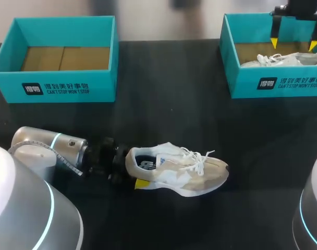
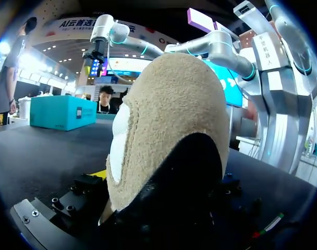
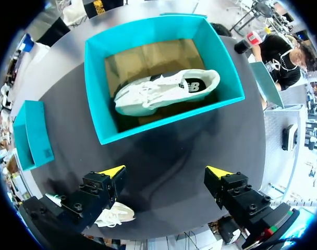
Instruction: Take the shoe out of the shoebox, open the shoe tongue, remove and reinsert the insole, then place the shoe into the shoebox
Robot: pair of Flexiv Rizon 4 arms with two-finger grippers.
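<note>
The beige shoe (image 1: 184, 169) lies on its sole on the table (image 1: 169, 104), heel against the left gripper (image 1: 128, 170), toe pointing away from it. The heel hides the contact, so whether that gripper clamps it cannot be told. The right gripper (image 3: 169, 174) hangs spread wide above the table just in front of the right shoebox (image 3: 148, 133), which holds a white shoe (image 3: 163, 91) directly ahead of it. Reaching for the white shoe looks next: the left should stay put while the right lowers into the right shoebox onto that shoe. Both boxes carry a white logo and print; the beige shoe's insole shows a mark.
</note>
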